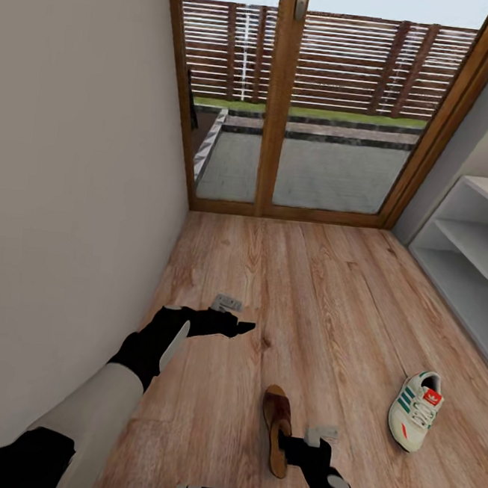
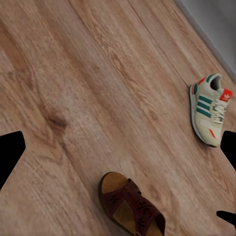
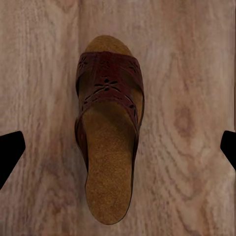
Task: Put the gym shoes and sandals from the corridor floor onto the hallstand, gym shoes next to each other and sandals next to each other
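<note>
With your right gripper (image 1: 311,448) spread wide and empty over the sandal (image 1: 277,426) lying on the near corridor floor (image 1: 321,297), lower squarely so its fingers (image 3: 11,152) straddle the sandal's sides, then close before lifting.

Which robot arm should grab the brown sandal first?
Probably the right. Its pincer hangs just above the sandal, open, with the sandal centred between its fingertips. The left pincer is farther off, over bare floor.
</note>
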Robot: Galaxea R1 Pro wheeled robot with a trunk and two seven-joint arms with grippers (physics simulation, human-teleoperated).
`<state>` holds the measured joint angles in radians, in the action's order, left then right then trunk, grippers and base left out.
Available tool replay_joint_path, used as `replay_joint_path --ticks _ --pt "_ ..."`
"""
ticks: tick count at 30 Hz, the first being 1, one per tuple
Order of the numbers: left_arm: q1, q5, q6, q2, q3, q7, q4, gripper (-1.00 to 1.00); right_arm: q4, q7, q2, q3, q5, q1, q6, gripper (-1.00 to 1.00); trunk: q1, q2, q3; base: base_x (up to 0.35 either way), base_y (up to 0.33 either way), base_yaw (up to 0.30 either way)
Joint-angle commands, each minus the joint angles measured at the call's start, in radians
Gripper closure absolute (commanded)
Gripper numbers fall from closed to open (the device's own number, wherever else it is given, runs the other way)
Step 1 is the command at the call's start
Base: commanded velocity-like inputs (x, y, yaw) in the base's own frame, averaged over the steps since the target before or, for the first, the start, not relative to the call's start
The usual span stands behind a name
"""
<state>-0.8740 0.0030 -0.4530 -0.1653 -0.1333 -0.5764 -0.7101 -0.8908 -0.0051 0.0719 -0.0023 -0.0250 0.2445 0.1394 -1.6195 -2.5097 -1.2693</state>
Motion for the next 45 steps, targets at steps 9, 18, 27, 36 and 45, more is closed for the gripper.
replay_joint_path --ticks 9,18,27,36,45 --pt "-0.012 0.001 -0.116 -0.002 0.003 -0.002 -0.098 -1.00 -0.084 0.000 0.003 0.002 -0.002 0.000 0.048 -1.00 0.000 -0.001 -0.005 0.000 0.000 0.001" --pt "-0.004 0.002 -0.121 -0.001 0.005 -0.003 -0.105 -1.00 -0.086 0.002 0.002 0.004 -0.001 -0.001 0.050 -1.00 -0.004 -0.003 -0.040 0.000 0.000 0.000" --pt "0.000 0.001 -0.122 0.001 0.005 -0.005 -0.106 -1.00 -0.088 0.002 0.003 0.004 -0.003 -0.001 0.050 -1.00 -0.008 -0.005 -0.074 0.000 0.000 0.000" --pt "0.001 0.001 -0.122 0.003 0.004 -0.005 -0.106 -1.00 -0.089 0.001 0.002 0.003 -0.003 -0.001 0.049 -1.00 -0.012 -0.007 -0.112 0.000 0.000 0.000" --pt "0.001 0.001 -0.122 0.002 0.003 -0.005 -0.106 -1.00 -0.091 0.001 0.002 0.002 -0.003 -0.001 0.049 -1.00 -0.016 -0.009 -0.159 0.000 0.000 0.000"
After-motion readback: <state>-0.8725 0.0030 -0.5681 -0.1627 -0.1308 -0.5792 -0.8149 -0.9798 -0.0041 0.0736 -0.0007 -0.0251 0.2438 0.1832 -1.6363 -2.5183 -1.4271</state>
